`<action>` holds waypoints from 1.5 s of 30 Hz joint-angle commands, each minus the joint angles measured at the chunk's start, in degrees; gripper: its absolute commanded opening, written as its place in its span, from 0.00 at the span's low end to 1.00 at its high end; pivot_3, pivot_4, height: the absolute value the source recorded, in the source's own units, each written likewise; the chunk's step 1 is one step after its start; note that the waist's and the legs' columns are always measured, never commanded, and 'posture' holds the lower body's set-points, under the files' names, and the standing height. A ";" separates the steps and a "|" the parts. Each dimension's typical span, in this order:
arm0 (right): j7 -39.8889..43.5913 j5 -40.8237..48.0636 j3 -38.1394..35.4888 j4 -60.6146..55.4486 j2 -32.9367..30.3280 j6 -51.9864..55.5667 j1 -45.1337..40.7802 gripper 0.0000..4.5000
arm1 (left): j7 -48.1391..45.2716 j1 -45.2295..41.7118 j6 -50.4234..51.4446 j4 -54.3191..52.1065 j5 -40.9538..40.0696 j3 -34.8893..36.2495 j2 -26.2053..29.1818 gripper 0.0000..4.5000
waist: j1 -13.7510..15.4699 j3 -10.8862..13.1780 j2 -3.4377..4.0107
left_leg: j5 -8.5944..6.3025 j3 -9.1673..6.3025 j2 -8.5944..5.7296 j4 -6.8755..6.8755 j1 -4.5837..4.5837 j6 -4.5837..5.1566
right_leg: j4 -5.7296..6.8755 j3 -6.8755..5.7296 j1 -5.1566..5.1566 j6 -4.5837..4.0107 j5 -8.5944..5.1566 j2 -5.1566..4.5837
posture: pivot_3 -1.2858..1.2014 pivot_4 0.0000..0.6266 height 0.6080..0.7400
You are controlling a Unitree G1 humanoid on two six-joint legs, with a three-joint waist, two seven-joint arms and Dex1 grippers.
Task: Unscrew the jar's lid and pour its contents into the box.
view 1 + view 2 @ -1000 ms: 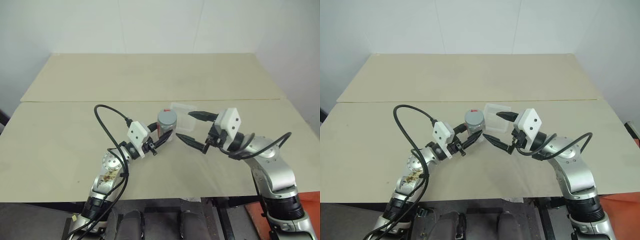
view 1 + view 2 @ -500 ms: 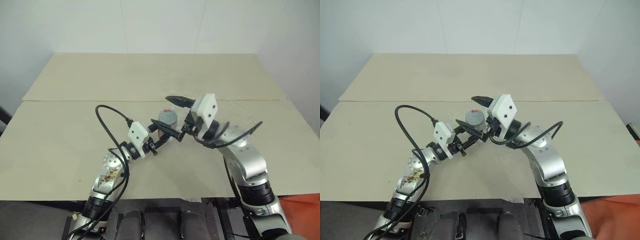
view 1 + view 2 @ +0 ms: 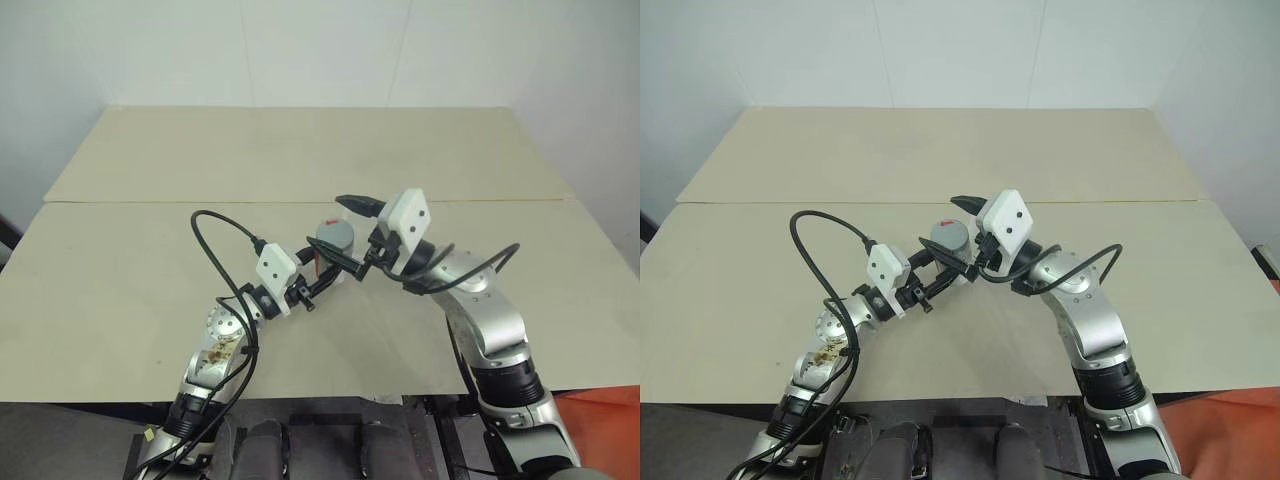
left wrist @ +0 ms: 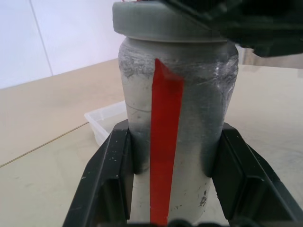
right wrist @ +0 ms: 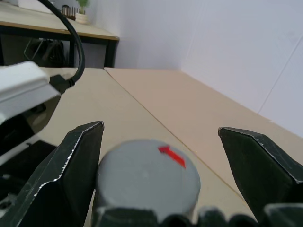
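The jar (image 4: 175,118), cloudy-walled with a red stripe, stands upright just above the table, and my left gripper (image 4: 175,182) is shut on its lower body. Its grey lid (image 5: 147,177) sits on top. My right gripper (image 5: 159,127) is open, with one black finger on each side of the lid and not touching it. From the head, the right gripper (image 3: 330,226) straddles the top of the jar (image 3: 333,250). The clear box (image 4: 106,120) lies on the table just behind the jar. The contents are hidden by the cloudy wall.
The pale wooden table (image 3: 150,260) stretches wide on both sides, with a seam across it behind the grippers. A black cable (image 3: 215,250) loops up from my left arm. A white wall rises behind the far edge.
My right gripper has swung left from beside the box to the jar and now straddles the lid, still open. The left gripper and the jar have kept still.
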 commanded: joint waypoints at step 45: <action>3.30 7.75 -3.07 -5.33 -6.57 5.15 0.98 0.99 | -0.84 -0.59 -3.15 -0.59 -0.09 0.12 0.03 0.43 | 0.11 0.00 -0.01 | 0.00 -0.03 0.00 0.01 0.03 0.01 | 0.00 0.02 0.03 0.00 0.00 0.02 | 0.52 0.24 1.00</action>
